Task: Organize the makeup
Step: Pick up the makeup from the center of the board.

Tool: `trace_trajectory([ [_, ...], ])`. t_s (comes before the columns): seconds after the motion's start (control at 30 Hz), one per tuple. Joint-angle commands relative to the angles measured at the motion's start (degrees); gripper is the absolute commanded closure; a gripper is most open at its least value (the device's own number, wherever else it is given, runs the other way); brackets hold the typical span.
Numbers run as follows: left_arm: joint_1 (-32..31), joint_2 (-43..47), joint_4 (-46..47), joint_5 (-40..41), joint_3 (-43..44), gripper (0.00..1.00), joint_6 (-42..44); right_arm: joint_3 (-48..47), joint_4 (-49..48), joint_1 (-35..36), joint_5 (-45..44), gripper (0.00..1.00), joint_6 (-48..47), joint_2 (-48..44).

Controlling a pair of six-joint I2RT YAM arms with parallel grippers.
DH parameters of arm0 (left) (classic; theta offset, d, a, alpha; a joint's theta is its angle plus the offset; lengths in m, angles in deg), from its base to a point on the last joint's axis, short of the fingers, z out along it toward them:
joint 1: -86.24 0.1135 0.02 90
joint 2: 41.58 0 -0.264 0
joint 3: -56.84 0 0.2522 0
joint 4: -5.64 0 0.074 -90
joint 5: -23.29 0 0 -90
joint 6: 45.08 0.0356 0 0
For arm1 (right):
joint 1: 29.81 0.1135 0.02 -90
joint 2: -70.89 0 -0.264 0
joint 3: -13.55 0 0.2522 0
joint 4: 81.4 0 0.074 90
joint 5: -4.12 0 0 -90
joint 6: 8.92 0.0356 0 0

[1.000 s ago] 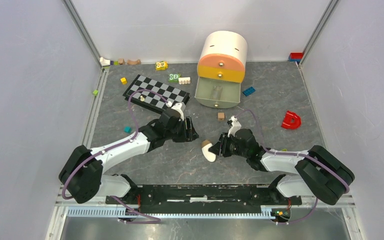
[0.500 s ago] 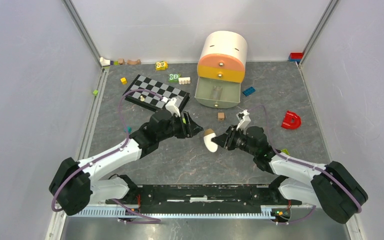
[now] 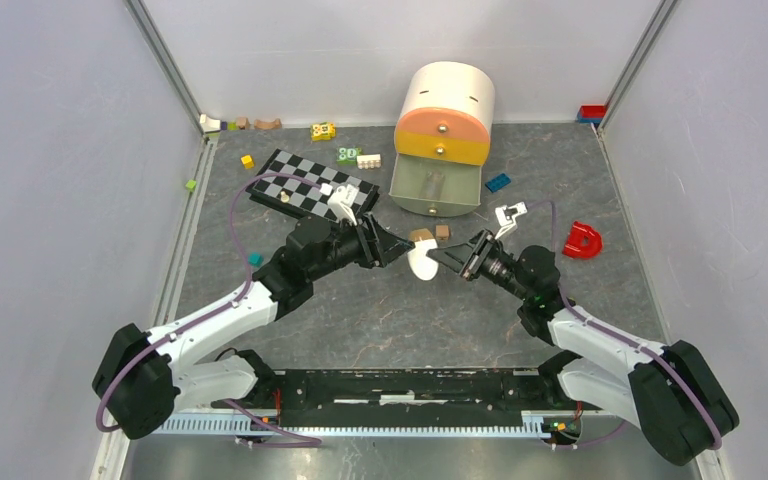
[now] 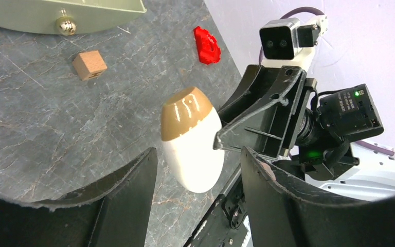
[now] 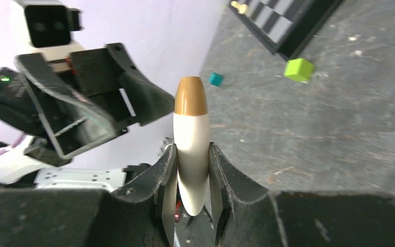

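Observation:
A white egg-shaped sponge with a tan cap [image 3: 422,260] hangs above the table in mid-scene. My right gripper [image 3: 452,256] is shut on its white lower half, cap pointing away; the right wrist view shows the sponge [image 5: 191,128] pinched between both fingers of the right gripper [image 5: 191,159]. My left gripper [image 3: 396,246] is open and faces it from the left. In the left wrist view the sponge [image 4: 191,141] sits just ahead of the spread jaws of the left gripper [image 4: 198,172], not touching them. Other makeup is out of view.
A round drawer unit [image 3: 446,100] stands at the back, its green bottom drawer [image 3: 402,200] pulled open. A wooden cube [image 3: 442,232] lies below it. The chessboard [image 3: 305,180], a red piece [image 3: 582,240], a teal cube [image 3: 255,259] and toy bricks lie around.
My right gripper has carried the sponge up and away from the bases toward the open drawer. My left gripper has reached forward and right, closing in on the sponge.

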Motion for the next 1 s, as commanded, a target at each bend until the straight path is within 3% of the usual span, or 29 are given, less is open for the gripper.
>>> trace_trajectory([
  [0.0,-0.21,1.31,5.69,-0.91,-0.01,0.33,-2.22,-2.3,-13.06,-0.3,3.9,1.0,7.91,-0.07],
  [0.23,-0.38,0.89,7.78,-3.65,-0.25,0.34,-2.59,-0.78,-21.44,-0.3,4.7,1.0,13.37,1.68],
  [0.63,-2.83,-2.2,15.05,-8.13,-0.39,0.54,-4.65,-0.42,-23.26,-0.3,4.69,1.0,14.77,2.15],
  [0.77,-3.02,-2.97,16.54,-8.57,-0.36,0.68,-5.84,-0.02,-23.03,-0.3,4.55,1.0,14.39,1.98],
  [0.87,-3.02,-3.42,16.53,-8.15,-0.08,0.85,-5.98,0.17,-21.21,-0.38,4.26,0.99,12.91,1.31],
  [0.97,-3.02,-3.47,14.75,-6.47,0.41,0.94,-5.23,-0.29,-14.04,-0.93,3.49,0.82,8.03,-1.19],
])
